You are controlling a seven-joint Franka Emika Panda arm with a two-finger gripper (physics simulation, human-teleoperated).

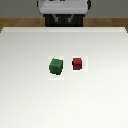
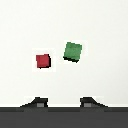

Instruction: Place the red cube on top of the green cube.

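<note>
A wide white table with a plain matte top fills nearly all the exterior view, evenly lit, and beyond its far edge runs a strip of brown wooden floor.

Setting: a bare simulated test bench, not a lived-in room. Evidence: a plain white flat tabletop fills most of the exterior view, with flat, untextured rendering. A strip of brown wood-toned floor shows beyond its far edge. A black robot base stands there, with the grey gripper hand hanging in front of it.
</note>
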